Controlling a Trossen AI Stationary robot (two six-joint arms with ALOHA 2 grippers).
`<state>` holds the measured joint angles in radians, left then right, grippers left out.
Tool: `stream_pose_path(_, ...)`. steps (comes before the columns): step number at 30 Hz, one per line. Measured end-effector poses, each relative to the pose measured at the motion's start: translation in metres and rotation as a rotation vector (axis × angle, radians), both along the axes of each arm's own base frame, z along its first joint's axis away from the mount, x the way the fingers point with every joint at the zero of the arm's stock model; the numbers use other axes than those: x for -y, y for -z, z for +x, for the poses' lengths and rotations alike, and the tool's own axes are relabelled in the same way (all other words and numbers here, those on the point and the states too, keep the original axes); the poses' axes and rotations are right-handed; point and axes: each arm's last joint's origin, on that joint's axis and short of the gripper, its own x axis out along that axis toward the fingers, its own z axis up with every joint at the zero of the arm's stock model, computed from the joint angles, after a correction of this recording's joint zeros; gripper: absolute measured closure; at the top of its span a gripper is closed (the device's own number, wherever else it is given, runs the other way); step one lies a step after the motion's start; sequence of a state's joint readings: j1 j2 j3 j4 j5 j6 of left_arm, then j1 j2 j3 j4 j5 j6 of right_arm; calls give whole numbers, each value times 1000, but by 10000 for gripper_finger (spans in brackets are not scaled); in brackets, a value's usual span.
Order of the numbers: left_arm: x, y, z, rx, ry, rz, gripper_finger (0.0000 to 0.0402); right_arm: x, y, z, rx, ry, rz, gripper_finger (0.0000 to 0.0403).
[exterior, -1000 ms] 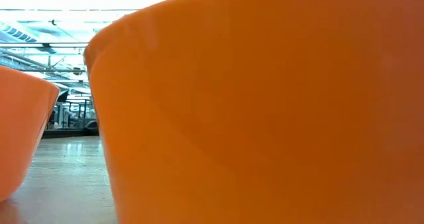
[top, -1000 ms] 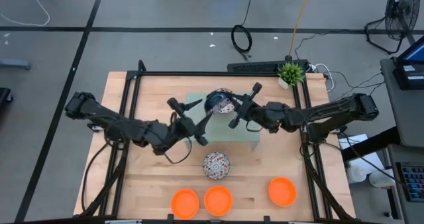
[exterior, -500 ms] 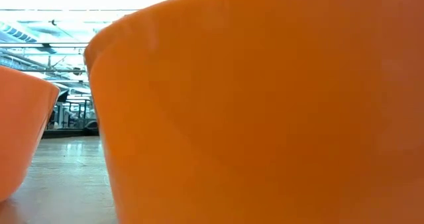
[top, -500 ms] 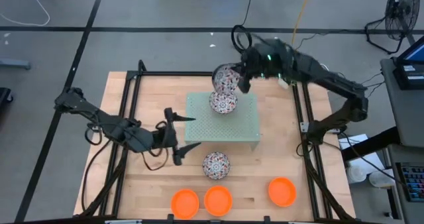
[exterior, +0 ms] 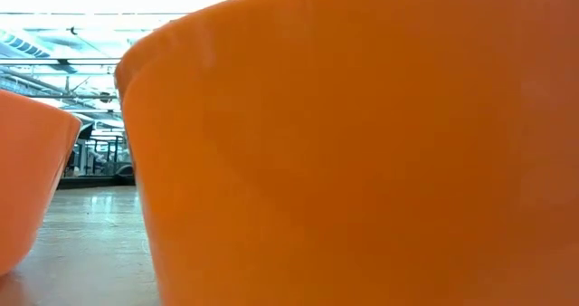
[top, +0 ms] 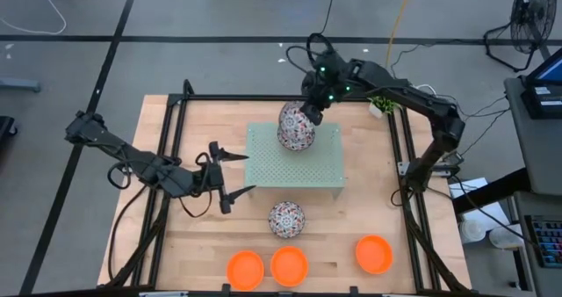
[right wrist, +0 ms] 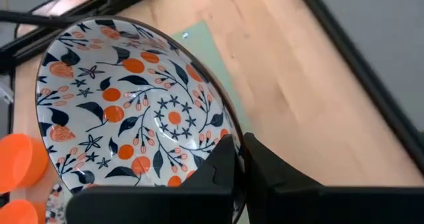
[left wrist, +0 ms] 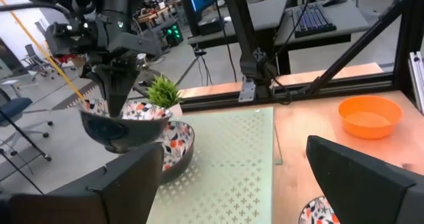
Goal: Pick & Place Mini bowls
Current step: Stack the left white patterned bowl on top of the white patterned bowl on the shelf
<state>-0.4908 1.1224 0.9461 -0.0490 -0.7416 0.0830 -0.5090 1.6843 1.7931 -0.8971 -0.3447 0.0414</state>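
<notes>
My right gripper [top: 309,112] is over the far side of the pale green rack [top: 299,170], shut on a floral bowl [top: 293,118]. That bowl hangs just above a second floral bowl [top: 296,138], which sits upright on the rack. A third floral bowl [top: 286,219] sits upright on the table near the rack. Three orange bowls [top: 245,269] [top: 289,265] [top: 374,254] stand along the near edge. My left gripper [top: 248,172] is open and empty at the rack's left edge. My right gripper holds the upper floral bowl by its rim [right wrist: 222,141], one finger inside the bowl and one outside. The fingers [left wrist: 118,98] come from above, pointing down. The bowl [left wrist: 122,128] is upright and close over the lower bowl [left wrist: 177,141]; I cannot tell whether the two touch.
A small potted plant [top: 385,96] stands at the table's far right corner. A black frame [top: 176,121] runs along the table's edges. In the low view an orange bowl [exterior: 362,161] fills the picture, with another [exterior: 27,179] at its left.
My right gripper has gone toward the far edge with a floral bowl and come down, so the bowl now hangs just over the second one on the rack. My left gripper has drawn back from the rack toward the table's left.
</notes>
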Motion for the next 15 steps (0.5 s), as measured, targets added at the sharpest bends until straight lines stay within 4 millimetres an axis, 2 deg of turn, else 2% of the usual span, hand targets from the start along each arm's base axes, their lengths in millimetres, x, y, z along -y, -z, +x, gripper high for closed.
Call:
stream_pose_path(4, 1, 2, 0, -7, 9, 9, 21, 2, 10, 4, -46, 13, 38, 402)
stream_pose_path(15, 2, -2, 0, 27, 18, 19, 32, -1, 14, 1, -100, 55, 106, 399)
